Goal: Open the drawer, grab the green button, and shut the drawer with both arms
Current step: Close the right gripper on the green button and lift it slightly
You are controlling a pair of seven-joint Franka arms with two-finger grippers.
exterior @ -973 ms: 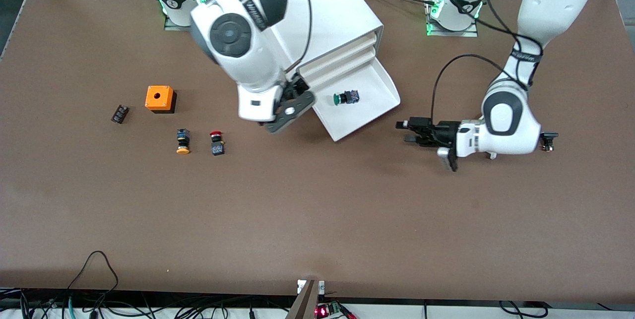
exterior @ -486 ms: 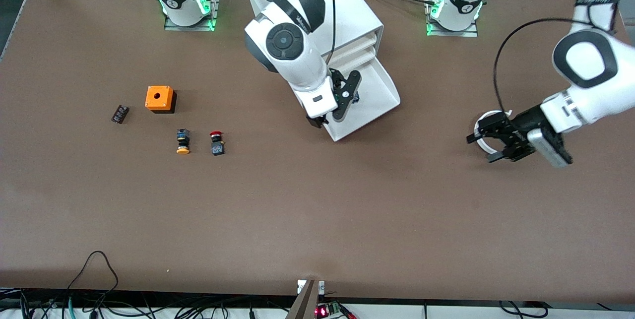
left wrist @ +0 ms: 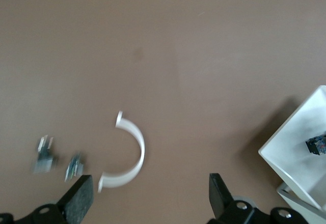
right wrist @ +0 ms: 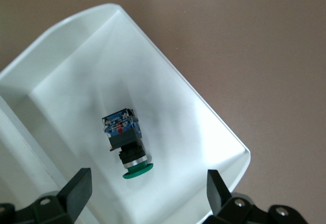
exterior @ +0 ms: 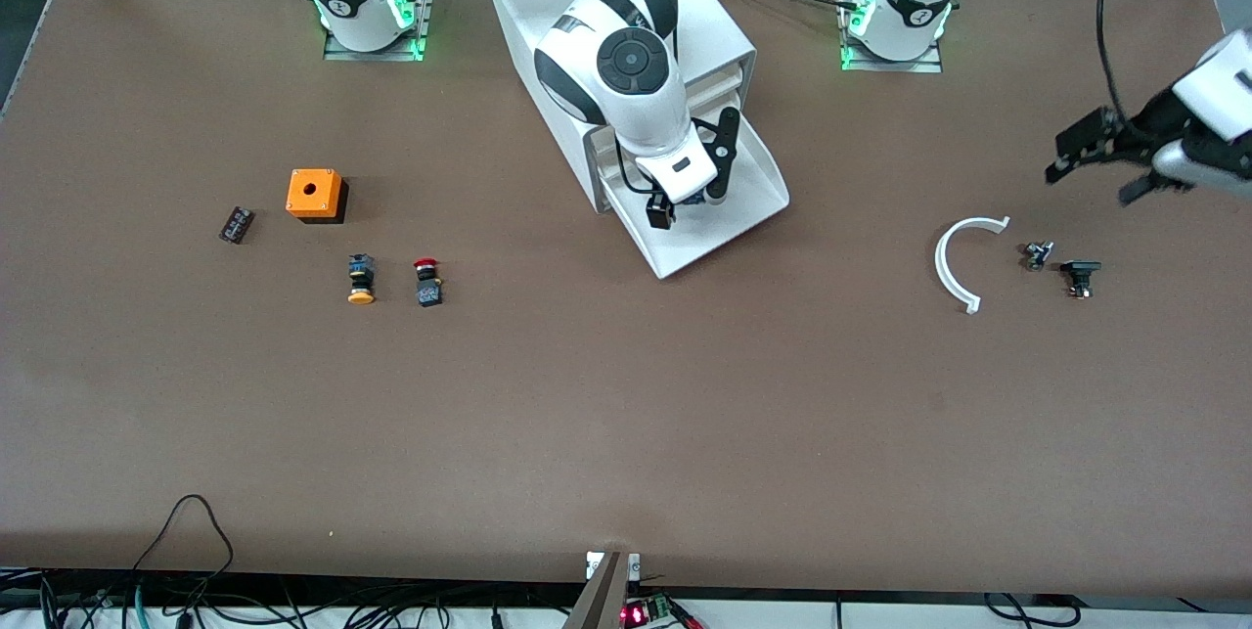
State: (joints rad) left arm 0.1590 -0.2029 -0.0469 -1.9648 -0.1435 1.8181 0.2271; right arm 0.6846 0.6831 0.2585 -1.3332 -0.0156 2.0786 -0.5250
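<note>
The lowest drawer (exterior: 736, 236) of the white cabinet (exterior: 685, 13) is pulled out. The green-capped button (right wrist: 126, 141) lies on its side in it; in the front view my right arm hides nearly all of it. My right gripper (exterior: 693, 181) hangs over the drawer, open and empty, with the button just ahead of its fingertips in the right wrist view (right wrist: 147, 188). My left gripper (exterior: 1100, 164) is open and empty, in the air at the left arm's end of the table. The left wrist view shows its fingertips (left wrist: 81, 196) and a corner of the drawer (left wrist: 298, 152).
A white curved strip (exterior: 947, 262) and two small dark parts (exterior: 1037, 254) (exterior: 1079, 275) lie below the left gripper. Toward the right arm's end are an orange box (exterior: 315, 194), a yellow-capped button (exterior: 360, 279), a red-capped button (exterior: 426, 282) and a small dark block (exterior: 236, 224).
My right gripper has swung in over the open drawer and now covers the button. My left gripper has lifted and drawn away toward its end of the table, uncovering the white strip.
</note>
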